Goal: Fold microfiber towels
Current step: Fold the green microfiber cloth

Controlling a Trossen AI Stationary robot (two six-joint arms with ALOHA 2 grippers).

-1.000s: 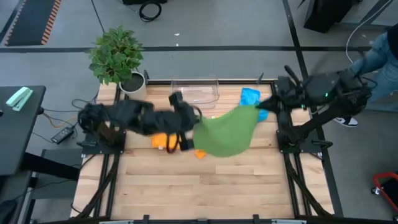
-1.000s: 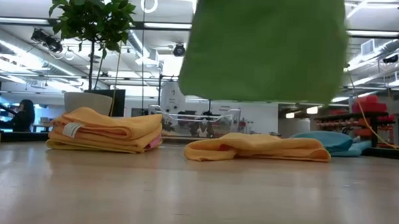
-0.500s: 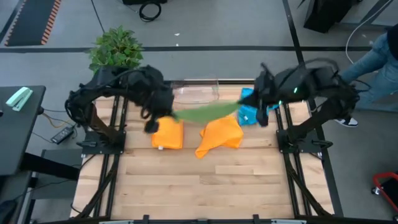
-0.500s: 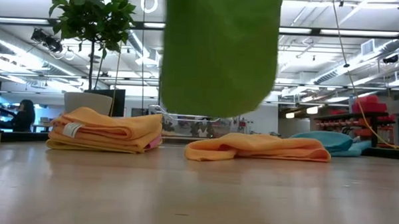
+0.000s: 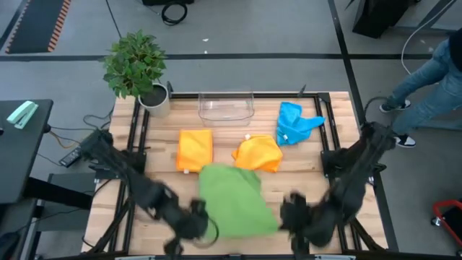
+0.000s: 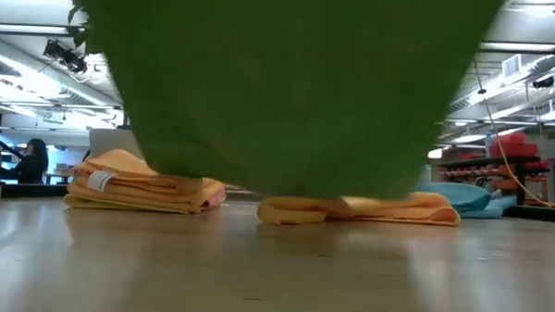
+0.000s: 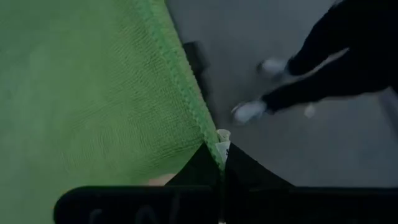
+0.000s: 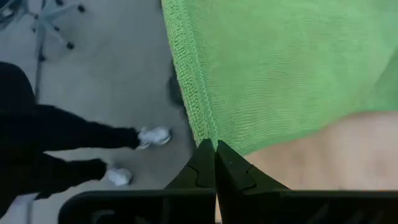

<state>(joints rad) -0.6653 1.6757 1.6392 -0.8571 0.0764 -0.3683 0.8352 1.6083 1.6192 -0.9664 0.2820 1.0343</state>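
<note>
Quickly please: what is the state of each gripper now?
Left gripper: shut on the green towel.
Right gripper: shut on the green towel too.

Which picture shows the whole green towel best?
The high view: the green towel shows whole, stretched between the left gripper and right gripper near the table's front edge. The low view shows only a green sheet hanging close to the camera. Each wrist view shows just a pinched corner.
</note>
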